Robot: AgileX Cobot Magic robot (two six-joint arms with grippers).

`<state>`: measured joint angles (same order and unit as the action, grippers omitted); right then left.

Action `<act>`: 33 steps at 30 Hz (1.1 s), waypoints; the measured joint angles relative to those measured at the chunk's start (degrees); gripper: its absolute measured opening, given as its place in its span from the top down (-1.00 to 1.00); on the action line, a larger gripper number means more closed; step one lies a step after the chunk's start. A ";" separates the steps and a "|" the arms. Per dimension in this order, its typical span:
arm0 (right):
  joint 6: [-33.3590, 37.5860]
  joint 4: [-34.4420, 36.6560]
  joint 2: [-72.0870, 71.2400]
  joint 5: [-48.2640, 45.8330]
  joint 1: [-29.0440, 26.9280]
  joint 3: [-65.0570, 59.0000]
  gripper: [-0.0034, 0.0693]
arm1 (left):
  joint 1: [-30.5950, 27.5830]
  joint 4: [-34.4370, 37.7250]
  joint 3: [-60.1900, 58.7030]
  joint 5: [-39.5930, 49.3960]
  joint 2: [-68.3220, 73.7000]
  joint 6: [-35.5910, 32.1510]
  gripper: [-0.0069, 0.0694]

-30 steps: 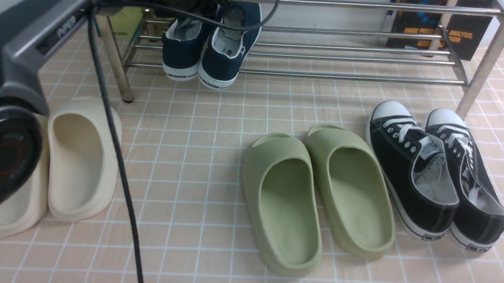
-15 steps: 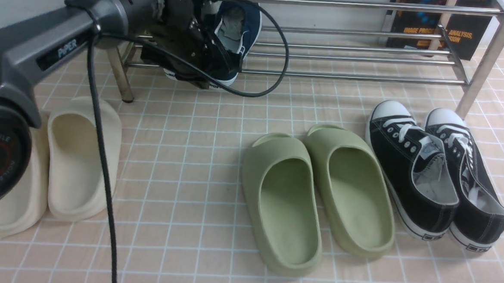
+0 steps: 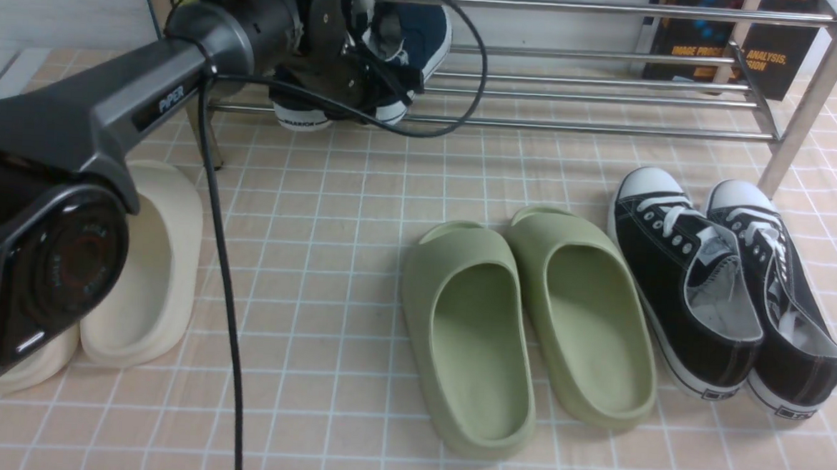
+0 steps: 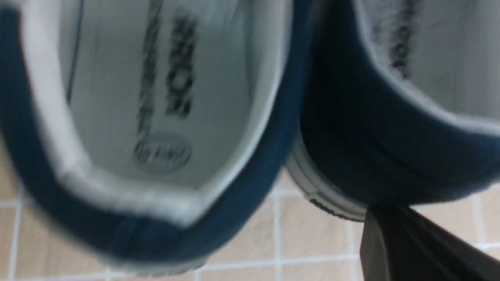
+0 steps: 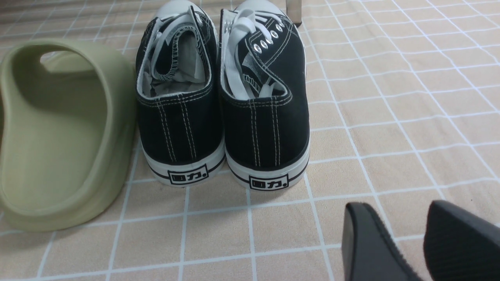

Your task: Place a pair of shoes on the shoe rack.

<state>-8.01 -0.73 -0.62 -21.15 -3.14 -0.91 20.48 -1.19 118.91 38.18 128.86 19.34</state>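
Shoes: the navy pair (image 3: 420, 38) sits on the left end of the rack's (image 3: 582, 127) lower bars. The heels hang over the front bar and the right shoe is skewed.
Left jaws: together, with nothing seen between them. The left arm (image 3: 146, 99) covers most of the pair, and one finger (image 4: 410, 246) shows just under a heel. I cannot tell whether it touches.
Right jaws: apart and empty, low over the worktop (image 3: 362, 210) to the near right of the black sneakers (image 5: 222, 97).
Rack contents: only the navy pair shows on it. A book (image 3: 729, 51) stands behind its right end.
Task stage: likely done apart from pulling the arm back.
Risk 1: the cable (image 3: 469, 87) loops across the shoes and bars, so a retreat could snag a shoe and drag it off.
Risk 2: with the heels overhanging, a brush from the wrist could tip a shoe forward.
Risk 3: the cream slides (image 3: 166, 265) lie under the arm, so a low retreat might shove them.
Green slides (image 3: 529, 319): well clear.
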 joint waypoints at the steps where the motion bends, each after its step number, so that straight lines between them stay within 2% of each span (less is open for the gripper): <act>1: 0.00 0.00 0.00 0.00 0.00 0.00 0.25 | 0.00 0.18 0.71 -0.46 0.00 -0.22 0.81; 6: 0.00 0.00 0.00 0.00 0.00 0.00 0.25 | 0.00 0.62 1.39 0.77 -0.19 -0.57 0.81; 10: 0.00 0.00 0.00 0.00 0.00 0.00 0.25 | 0.00 0.30 1.39 7.10 -1.46 -1.79 0.81; 16: 0.00 0.00 0.00 0.00 0.00 0.00 0.25 | 0.00 -3.03 1.23 17.23 -12.88 -8.95 0.80; 19: 0.00 0.00 0.00 0.00 0.00 0.00 0.25 | 0.05 -6.66 -0.86 20.74 -22.34 -10.16 0.79; 26: 0.00 0.00 0.00 0.00 0.00 0.00 0.25 | 0.05 -10.44 -18.87 22.22 -43.51 -9.08 0.78; 29: 0.00 0.00 0.00 0.00 0.00 0.00 0.25 | 0.05 -10.50 -32.28 19.63 -53.83 -7.36 0.78; 33: 0.00 0.00 0.00 0.00 0.00 0.00 0.25 | 0.05 -10.71 -42.73 16.87 -62.08 -4.75 0.77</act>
<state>-8.01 -0.73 -0.62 -21.15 -3.14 -0.91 20.53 -11.89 76.18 55.05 66.78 14.59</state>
